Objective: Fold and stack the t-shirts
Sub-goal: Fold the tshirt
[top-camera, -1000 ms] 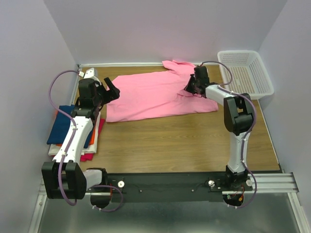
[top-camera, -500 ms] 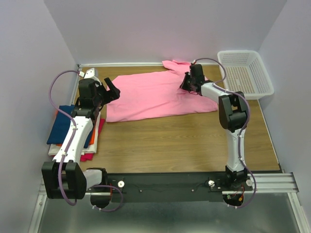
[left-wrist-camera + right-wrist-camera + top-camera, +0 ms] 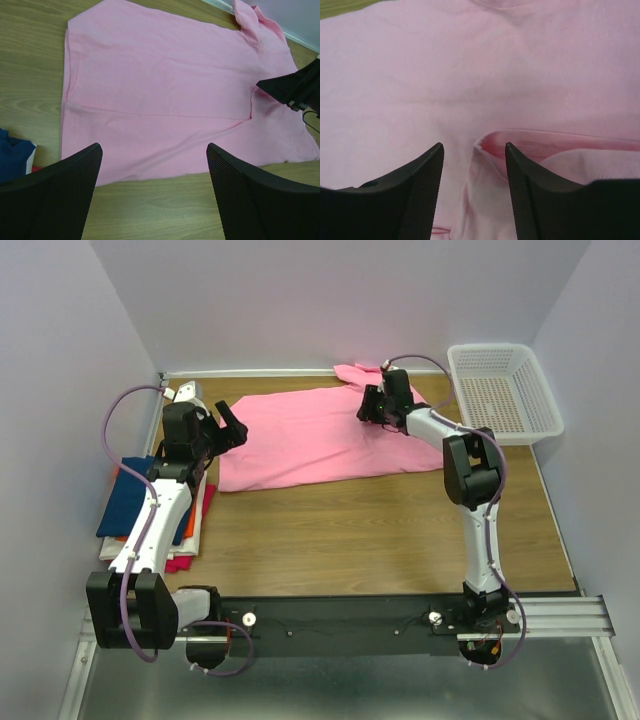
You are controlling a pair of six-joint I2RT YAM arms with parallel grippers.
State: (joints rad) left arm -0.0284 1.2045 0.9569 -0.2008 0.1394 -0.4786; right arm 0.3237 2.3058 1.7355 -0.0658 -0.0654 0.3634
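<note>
A bright pink t-shirt (image 3: 310,435) lies spread flat across the back of the wooden table. My right gripper (image 3: 369,407) rests low on its right part, near the collar. In the right wrist view the jaws (image 3: 474,146) stand open, and a folded-over hem of the pink t-shirt (image 3: 490,150) lies loose between them, not pinched. My left gripper (image 3: 234,426) hovers at the shirt's left end, open and empty; its wrist view shows the pink t-shirt (image 3: 160,90) ahead of the fingers (image 3: 75,180). A pile of folded t-shirts (image 3: 140,502), dark blue on top, sits at the left edge.
A white mesh basket (image 3: 505,390) stands at the back right corner. White walls close in the table on three sides. Bare wood (image 3: 380,530) runs between the pink shirt and the arm bases. The right gripper's black body (image 3: 295,87) shows at the right of the left wrist view.
My right gripper has moved left and back over the pink shirt, carrying a fold of cloth inward, and its jaws have opened off the cloth. The left arm has not moved.
</note>
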